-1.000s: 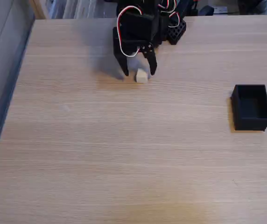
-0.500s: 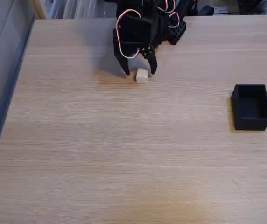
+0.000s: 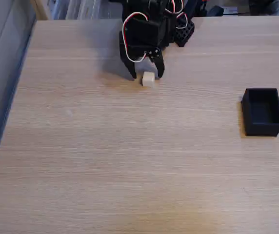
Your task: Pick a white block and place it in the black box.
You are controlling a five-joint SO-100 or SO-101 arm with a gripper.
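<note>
In the fixed view, my gripper (image 3: 146,76) hangs low over the far part of the pale wooden worktop (image 3: 129,156), its two black fingers pointing down toward the surface. The fingers are spread apart, released, with nothing clamped between them. Red and white wires (image 3: 129,29) loop over the black body of my arm above them.

The white block (image 3: 148,79) sits on the worktop between my fingertips, nearer the finger on the right of this view. Whether that finger touches the block I cannot tell; the left one stands clear of it. The block rests flat on the wood.

The black box (image 3: 262,111) lies well apart from the block, near the right edge of the view, open at the top, with a dark inside.
</note>
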